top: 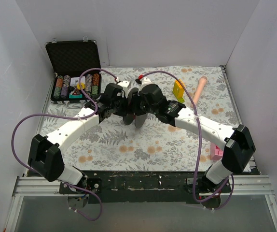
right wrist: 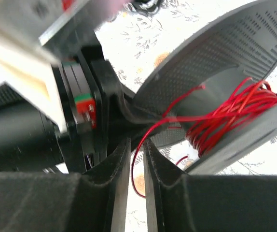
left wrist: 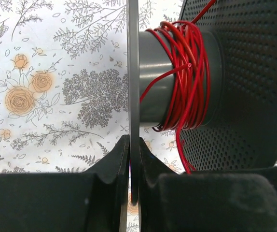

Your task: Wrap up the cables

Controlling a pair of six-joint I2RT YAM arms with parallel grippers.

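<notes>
The table (top: 153, 145) lies beneath the spool (top: 139, 118). Both my arms meet at the spool, one from each side. The spool stands on edge with its hub (left wrist: 153, 96) level, so turns can be laid around the hub between the two flanges.

My left gripper (left wrist: 134, 145) is clamped on the rim of one perforated flange (left wrist: 133, 58), one pad on each face. This grip fixes the spool and leaves the hub unobstructed.

My right gripper (right wrist: 137, 150) sits just beside the other flange (right wrist: 215, 58) with its jaws a narrow gap apart. The gap is wider than the cable, so nothing is pinched. I judge that it serves as a loose guide.

The cable (left wrist: 191, 87), thin and red, is mostly wound on the hub in uneven turns against the other flange. A free loop leaves the hub and hangs down through the right gripper's gap. Risk: slack in this loop may loosen the turns on the hub.
</notes>
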